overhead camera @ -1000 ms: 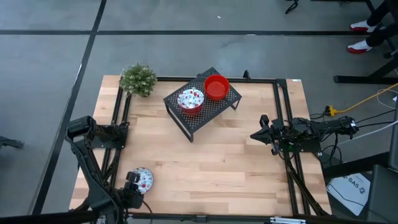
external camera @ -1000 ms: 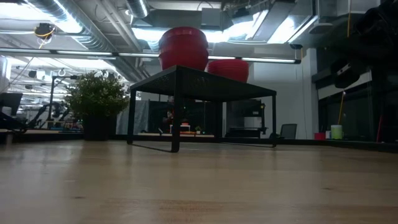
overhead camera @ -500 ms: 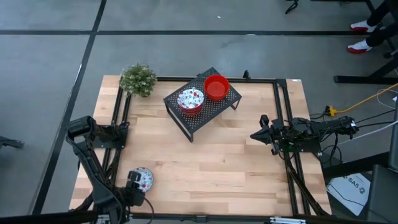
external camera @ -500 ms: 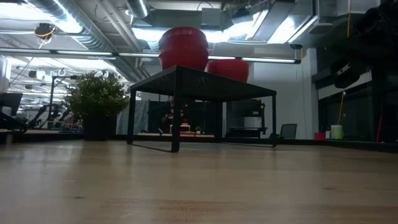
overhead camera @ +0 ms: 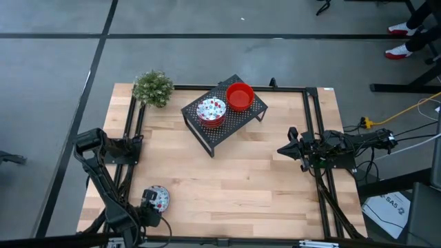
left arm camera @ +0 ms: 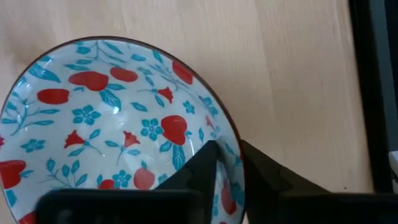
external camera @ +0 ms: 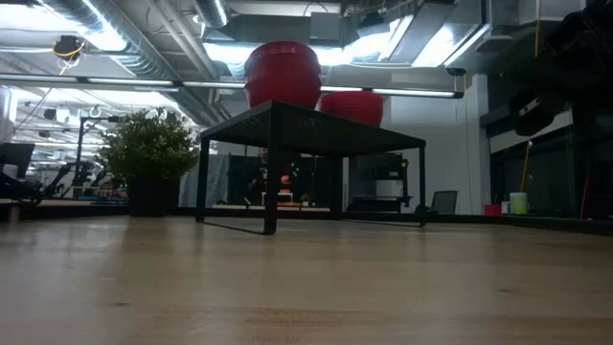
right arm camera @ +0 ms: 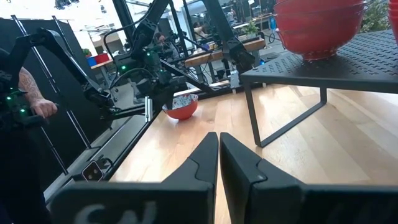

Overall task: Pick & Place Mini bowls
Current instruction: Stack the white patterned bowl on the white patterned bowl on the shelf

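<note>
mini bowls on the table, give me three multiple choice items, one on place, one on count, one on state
1. Where is the patterned bowl that is off the rack?
A. beside the plant
B. near the table's front left corner
C. under the rack

2. How many bowl stacks sit on the black rack?
A. two
B. four
C. none

3. How does the right tool stand?
A. wide open
B. shut on a bowl
C. shut, empty

Answers: 1 B, the high view shows it there at the left tool. 2 A, one patterned-topped stack and one red. 3 C, its fingers meet over bare wood.
</note>
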Controlling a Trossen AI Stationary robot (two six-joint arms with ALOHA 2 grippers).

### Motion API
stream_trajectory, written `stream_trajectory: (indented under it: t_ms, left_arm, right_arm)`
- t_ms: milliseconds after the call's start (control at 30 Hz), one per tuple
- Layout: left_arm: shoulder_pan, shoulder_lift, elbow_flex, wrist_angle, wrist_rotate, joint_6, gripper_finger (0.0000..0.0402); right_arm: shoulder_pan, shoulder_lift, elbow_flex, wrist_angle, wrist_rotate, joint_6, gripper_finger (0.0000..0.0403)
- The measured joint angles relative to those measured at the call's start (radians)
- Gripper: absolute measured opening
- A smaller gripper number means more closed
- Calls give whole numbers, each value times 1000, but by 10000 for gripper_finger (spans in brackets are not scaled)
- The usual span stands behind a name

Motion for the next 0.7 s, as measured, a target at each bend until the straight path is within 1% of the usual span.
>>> stream_trajectory:
  t_ms: [133, 400, 567, 700]
  left_arm:
    - [-1, -6, 2, -20, -27, 3, 15]
    - [-1, -14, 1, -17, -25, 3, 10]
    - [-1, -62, 0, 1, 1, -19, 7]
    - [-1, -100, 0, -9, -9, -26, 7]
  right_arm:
    - [0, 0, 0, 0, 0, 0, 19]
    - [0, 0, 0, 0, 0, 0, 19]
    - [0, 0, 0, 0, 0, 0, 19]
    - [0, 0, 0, 0, 0, 0, 19]
